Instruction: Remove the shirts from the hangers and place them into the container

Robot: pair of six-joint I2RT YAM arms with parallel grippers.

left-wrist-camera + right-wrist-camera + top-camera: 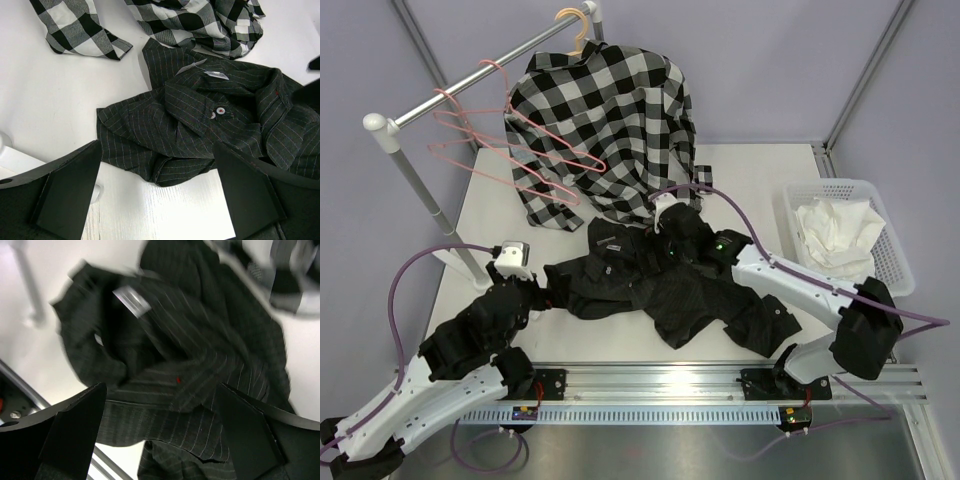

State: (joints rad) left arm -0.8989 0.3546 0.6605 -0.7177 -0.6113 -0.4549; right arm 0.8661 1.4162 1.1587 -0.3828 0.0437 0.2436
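Claw spread wide above the black striped shirt — blurred.

Three shirts on show: one checked shirt beyond the left fingers and right fingers, one dark striped shirt on the desk under both, and one white shirt right of the right fingers. Two pink wire hangers, one beige hanger, one rail, one basket.
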